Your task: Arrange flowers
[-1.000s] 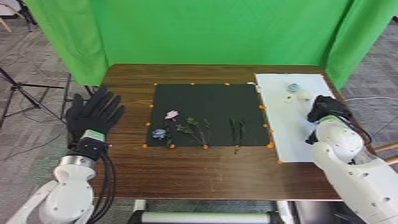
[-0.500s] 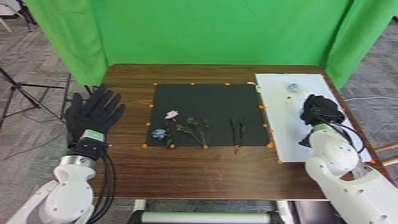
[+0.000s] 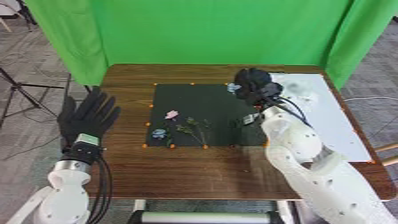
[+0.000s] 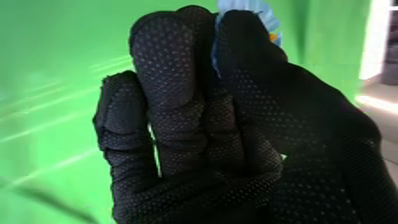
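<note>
Slip-or-crush risk.
Black mat (image 3: pixel 191 102) centre. Left hand (image 3: pixel 86 116) left, fingers straight. Right hand (image 3: pixel 258 89) upper right of centre, thumb and fingers pinching blue flower (image 4: pixel 255 6); loose pinch may drop it, hard squeeze crush it.

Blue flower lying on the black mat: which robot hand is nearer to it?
Left: the left hand is left of the flower; the right hand is farther, beyond and rightward.
</note>
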Robot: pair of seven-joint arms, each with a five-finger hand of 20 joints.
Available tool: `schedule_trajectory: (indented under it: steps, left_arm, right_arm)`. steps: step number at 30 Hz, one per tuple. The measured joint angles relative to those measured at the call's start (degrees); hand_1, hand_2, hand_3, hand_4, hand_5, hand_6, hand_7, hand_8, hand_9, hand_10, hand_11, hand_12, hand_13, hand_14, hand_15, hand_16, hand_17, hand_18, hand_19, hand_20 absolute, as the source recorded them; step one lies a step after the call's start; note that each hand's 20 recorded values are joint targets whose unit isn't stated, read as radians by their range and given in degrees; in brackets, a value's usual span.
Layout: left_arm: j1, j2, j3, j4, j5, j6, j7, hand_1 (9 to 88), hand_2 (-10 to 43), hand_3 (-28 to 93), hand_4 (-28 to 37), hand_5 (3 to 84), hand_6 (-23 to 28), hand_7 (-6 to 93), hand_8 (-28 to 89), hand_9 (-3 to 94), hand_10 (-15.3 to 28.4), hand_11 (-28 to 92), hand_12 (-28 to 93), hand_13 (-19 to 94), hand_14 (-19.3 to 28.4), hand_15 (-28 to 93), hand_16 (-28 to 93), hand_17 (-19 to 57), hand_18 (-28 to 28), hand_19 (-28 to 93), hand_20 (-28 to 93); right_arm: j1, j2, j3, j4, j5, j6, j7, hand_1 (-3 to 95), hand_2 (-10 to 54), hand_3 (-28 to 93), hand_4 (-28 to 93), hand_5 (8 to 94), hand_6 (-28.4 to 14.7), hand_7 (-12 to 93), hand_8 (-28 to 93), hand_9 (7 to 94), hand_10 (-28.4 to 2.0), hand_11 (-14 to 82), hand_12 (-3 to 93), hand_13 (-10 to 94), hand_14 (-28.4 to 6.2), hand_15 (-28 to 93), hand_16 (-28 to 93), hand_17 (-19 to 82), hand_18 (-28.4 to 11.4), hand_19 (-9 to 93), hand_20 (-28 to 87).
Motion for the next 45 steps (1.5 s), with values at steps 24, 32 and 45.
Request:
schedule_trajectory:
  steps: [24, 32, 45]
  left_arm:
    - [-3.53, -0.75, 2.40, 1.53, 0.84, -0.08, -2.49, 26.0, 19.5, 72, -28.3, 37.8, 5.1, 17.1, -10, 31.4, 10.6, 21, 10, 26, 11.1, 35, -8, -3.8, 13.2, 36, 9]
    - [-5.15, -0.86, 3.46, 2.27, 0.90, -0.35, -3.36, 25.6, 19.3, 72, -28.3, 38.1, 5.4, 16.6, -10, 31.6, 10.9, 21, 10, 26, 11.6, 36, -8, -3.9, 13.2, 37, 9]
    - [-5.24, -0.86, 3.23, 2.27, 1.06, -0.35, -3.50, 30.2, 12.5, 70, -28.2, 41.2, 2.7, 18.4, -11, 32.2, 11.6, 23, 11, 26, 12.3, 38, -8, -4.7, 14.9, 38, 9]
  right_arm:
    - [5.40, -11.47, -12.07, 7.26, -3.01, -6.94, 5.25, 56.9, -9.5, 71, -28, 70.2, -4.4, 25, 3, 78.8, -12.2, 10.3, 35.9, 75, -7.5, 44, 37, 42, -20.8, 83, 36]
    - [3.32, -12.00, -12.57, 7.26, -6.43, -4.97, 6.77, 57.7, -9.5, 70, -28, 69.5, -4.3, 25, 2, 77.6, -12.2, 10.6, 33.2, 74, -7.3, 44, 37, 41, -21.3, 84, 36]
    - [2.18, -12.25, -13.24, 7.01, -7.26, -5.60, 6.90, 55.3, -9.5, 70, -28, 66.2, -2.9, 24, -7, 71.7, -13.4, 19.2, 22.7, 72, -6.2, 45, 36, 41, -21.3, 85, 33]
